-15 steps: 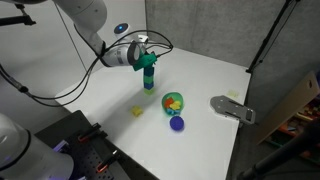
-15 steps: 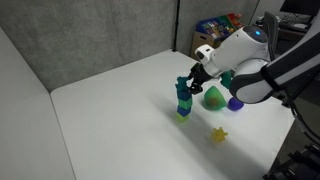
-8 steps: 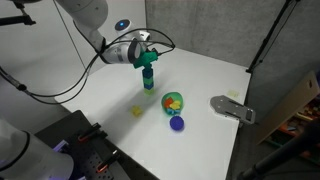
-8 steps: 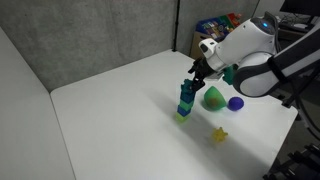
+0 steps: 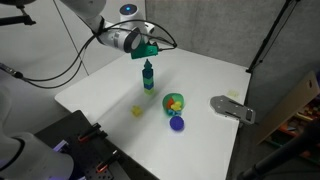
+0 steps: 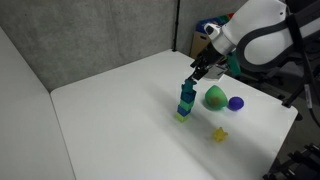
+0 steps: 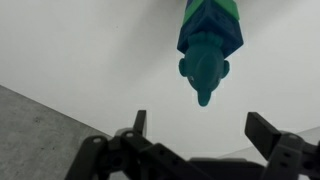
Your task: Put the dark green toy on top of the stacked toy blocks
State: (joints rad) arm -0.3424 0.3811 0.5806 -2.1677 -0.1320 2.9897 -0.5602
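Wrist view: dark green toy [image 7: 205,65] perched atop the stacked toy blocks [image 7: 205,30], upper centre of frame, clear of the gripper [image 7: 197,125] at the bottom edge, fingers spread wide, empty. Looks like placement done; next, likely backing straight off without nudging the tower. Only in an exterior view: green bowl [image 5: 173,101], blue ball [image 5: 177,124], yellow toy [image 5: 138,111], lower in frame than the stack.
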